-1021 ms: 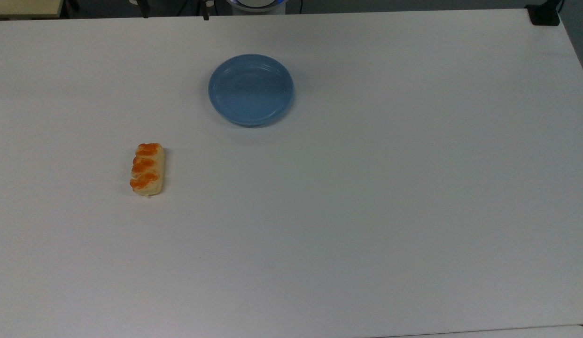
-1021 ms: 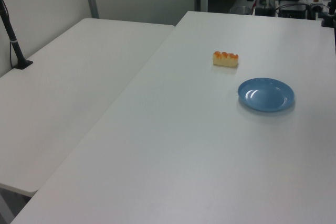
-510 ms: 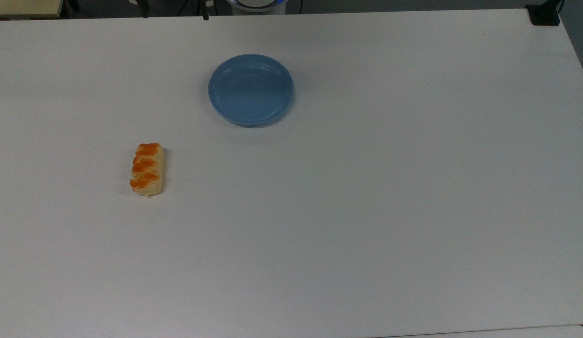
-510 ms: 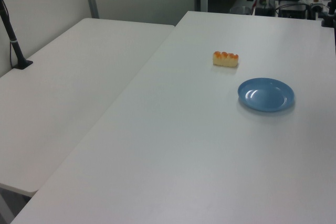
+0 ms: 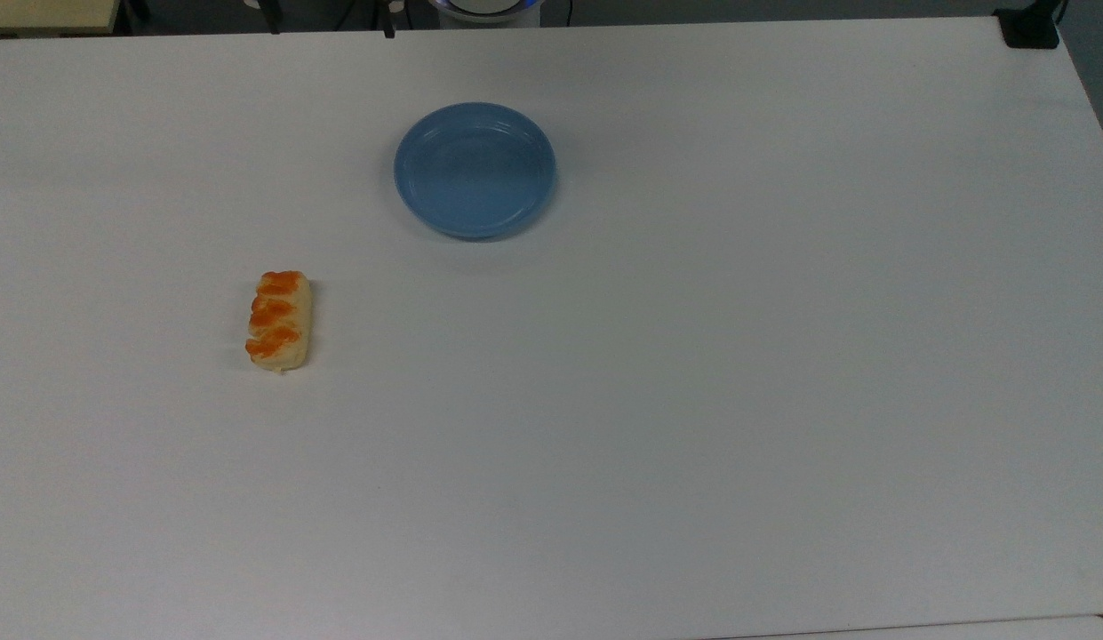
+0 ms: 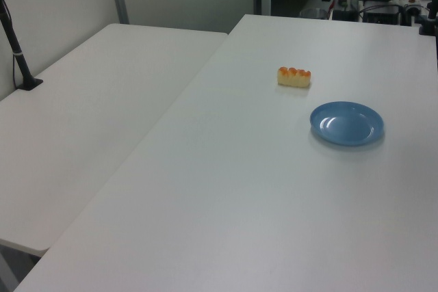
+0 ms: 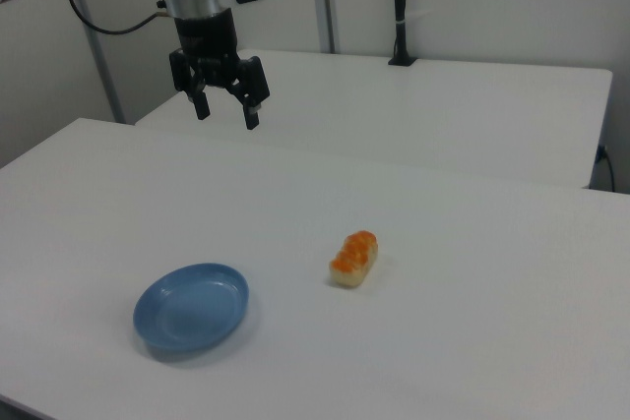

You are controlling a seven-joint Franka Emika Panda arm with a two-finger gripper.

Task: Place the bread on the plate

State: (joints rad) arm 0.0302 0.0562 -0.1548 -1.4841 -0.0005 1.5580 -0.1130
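Currently the black two-finger gripper (image 7: 224, 111) hangs spread and empty above the white table's (image 7: 472, 341) far edge; orange-glazed bread loaf (image 7: 353, 258) lies mid-table, apart from the empty round blue plate (image 7: 191, 309), so approach hasn't begun.

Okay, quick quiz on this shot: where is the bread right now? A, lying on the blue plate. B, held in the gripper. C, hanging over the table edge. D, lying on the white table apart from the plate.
D: the bread lies on the white table, clear of the empty blue plate, while the gripper hangs open above the table.
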